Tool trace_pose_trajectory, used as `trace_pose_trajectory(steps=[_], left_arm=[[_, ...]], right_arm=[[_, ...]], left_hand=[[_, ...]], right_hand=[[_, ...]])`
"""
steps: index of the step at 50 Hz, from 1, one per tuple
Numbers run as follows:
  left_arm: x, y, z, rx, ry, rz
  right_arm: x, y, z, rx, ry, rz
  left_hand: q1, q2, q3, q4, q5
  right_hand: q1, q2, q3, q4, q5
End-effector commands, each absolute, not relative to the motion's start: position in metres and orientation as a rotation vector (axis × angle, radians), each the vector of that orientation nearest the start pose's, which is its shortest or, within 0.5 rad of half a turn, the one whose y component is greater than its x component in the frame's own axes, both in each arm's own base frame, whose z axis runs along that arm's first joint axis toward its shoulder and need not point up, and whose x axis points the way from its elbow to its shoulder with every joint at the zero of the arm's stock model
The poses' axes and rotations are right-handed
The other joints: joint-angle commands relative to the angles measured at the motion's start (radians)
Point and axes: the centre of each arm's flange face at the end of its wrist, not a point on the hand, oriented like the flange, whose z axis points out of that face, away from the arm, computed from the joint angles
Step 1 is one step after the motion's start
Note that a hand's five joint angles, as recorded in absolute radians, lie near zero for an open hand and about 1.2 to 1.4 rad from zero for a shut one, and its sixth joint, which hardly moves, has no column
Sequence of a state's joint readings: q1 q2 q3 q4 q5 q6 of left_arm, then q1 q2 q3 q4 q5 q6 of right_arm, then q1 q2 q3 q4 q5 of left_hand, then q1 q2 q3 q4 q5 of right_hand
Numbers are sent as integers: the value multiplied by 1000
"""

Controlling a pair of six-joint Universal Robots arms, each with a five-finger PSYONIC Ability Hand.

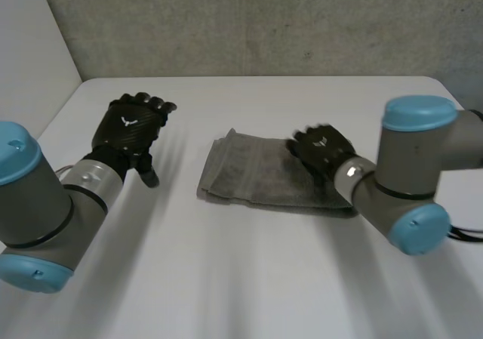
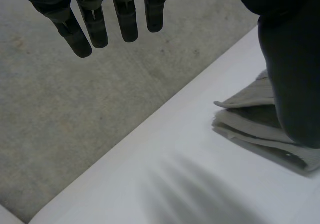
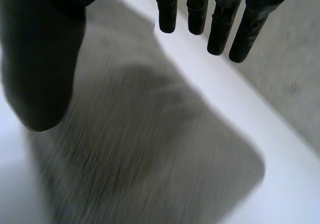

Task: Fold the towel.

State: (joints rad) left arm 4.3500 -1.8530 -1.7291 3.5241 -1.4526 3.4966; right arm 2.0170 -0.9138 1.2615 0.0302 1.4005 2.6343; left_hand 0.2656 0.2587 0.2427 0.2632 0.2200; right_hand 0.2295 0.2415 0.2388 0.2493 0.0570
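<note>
1. Nearest the camera, the left arm (image 1: 34, 203) and right arm (image 1: 415, 180) are seen at either side of a white table (image 1: 249, 278), with grey joints capped in light blue.
2. A grey towel (image 1: 253, 174) is laid at the table's middle, already folded into a layered rectangle (stacked edges are seen at one end).
3. The step in hand is judged to be flattening or a last fold. It would be done best with the layers pressed under a flat palm and the edges kept aligned, not dragged.
4. The right hand (image 1: 323, 149) is held over the towel's right end, with fingers (image 3: 220, 24) straight and apart from the thumb and nothing gripped. Contact with the cloth cannot be told.
5. The left hand (image 1: 130, 131) is raised well apart from the towel, with fingers (image 2: 95, 29) straight and nothing held.
</note>
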Motion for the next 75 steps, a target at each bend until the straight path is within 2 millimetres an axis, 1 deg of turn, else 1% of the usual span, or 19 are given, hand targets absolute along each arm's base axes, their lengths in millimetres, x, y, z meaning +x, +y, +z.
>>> trace_pose_trajectory(steps=[1, 5, 8, 10, 12, 19, 24, 29, 35, 39, 43, 48, 50, 51, 52, 53, 57, 65, 75], left_arm=[[-263, -270, 196, 987, 2177, -2198], [-265, -268, 194, 997, 2183, -2193], [-265, -267, 193, 1001, 2188, -2188], [-265, -267, 192, 1002, 2190, -2186], [-265, -267, 192, 999, 2193, -2185], [-264, -265, 194, 1000, 2190, -2192], [-266, -263, 195, 1007, 2186, -2198], [-265, -262, 196, 1000, 2189, -2198], [-265, -262, 198, 1004, 2183, -2204], [-265, -263, 200, 999, 2175, -2213], [-265, -262, 199, 998, 2176, -2210], [-265, -262, 199, 998, 2176, -2210], [-265, -262, 199, 998, 2176, -2210], [-265, -262, 199, 999, 2179, -2206], [-265, -262, 199, 999, 2179, -2206], [-264, -262, 198, 998, 2183, -2202], [-265, -262, 197, 1000, 2188, -2200], [-265, -261, 197, 1001, 2191, -2202], [-267, -256, 193, 1022, 2205, -2191]], right_arm=[[261, -294, 122, -1242, 2388, -1535], [255, -297, 116, -1226, 2410, -1537], [255, -301, 115, -1220, 2413, -1565], [251, -310, 119, -1195, 2441, -1645], [249, -316, 124, -1185, 2456, -1714], [248, -332, 151, -1309, 2429, -1972], [270, -330, 175, -1484, 2294, -2101], [314, -304, 191, -1602, 2103, -2133], [333, -305, 204, -1692, 1937, -2169], [355, -294, 196, -1856, 1712, -2131], [387, -260, 176, -2078, 1352, -2031], [396, -244, 146, -2219, 1284, -1920], [395, -248, 143, -2210, 1352, -1929], [391, -257, 142, -2175, 1463, -1959], [391, -257, 142, -2174, 1465, -1959], [388, -264, 144, -2108, 1582, -2002], [358, -292, 164, -1738, 1926, -2091], [272, -322, 181, -1183, 2208, -1960], [212, -331, 150, -1083, 2348, -1762]], left_hand=[[-87, -80, -64, -85, -216], [-87, -80, -64, -85, -216], [-87, -80, -64, -85, -216], [-87, -80, -64, -85, -216], [-87, -80, -64, -85, -216], [-87, -80, -64, -85, -216], [-87, -80, -64, -85, -216], [-87, -80, -64, -85, -216], [-87, -80, -64, -85, -216], [-87, -80, -64, -85, -216], [-87, -80, -64, -85, -216], [-87, -80, -64, -85, -216], [-87, -80, -64, -85, -216], [-87, -80, -64, -85, -216], [-87, -80, -64, -85, -216], [-87, -80, -64, -85, -216], [-87, -80, -64, -85, -216], [-87, -80, -64, -85, -216], [-87, -80, -64, -85, -216]], right_hand=[[-51, -63, -61, -71, -53], [120, 108, 110, 100, 118], [475, 463, 466, 455, 473], [1038, 1026, 1029, 1019, 1036], [1165, 1153, 1156, 1146, 1163], [1167, 1155, 1157, 1147, 1165], [1167, 1155, 1157, 1147, 1165], [1167, 1155, 1157, 1147, 1165], [1167, 1155, 1157, 1147, 1165], [1167, 1155, 1157, 1147, 1165], [1167, 1155, 1157, 1147, 1165], [1167, 1155, 1157, 1147, 1165], [1167, 1155, 1157, 1147, 1165], [854, 842, 845, 834, 852], [851, 839, 841, 831, 849], [598, 586, 589, 578, 596], [276, 264, 267, 257, 274], [290, 278, 281, 270, 288], [293, 281, 284, 273, 291]])
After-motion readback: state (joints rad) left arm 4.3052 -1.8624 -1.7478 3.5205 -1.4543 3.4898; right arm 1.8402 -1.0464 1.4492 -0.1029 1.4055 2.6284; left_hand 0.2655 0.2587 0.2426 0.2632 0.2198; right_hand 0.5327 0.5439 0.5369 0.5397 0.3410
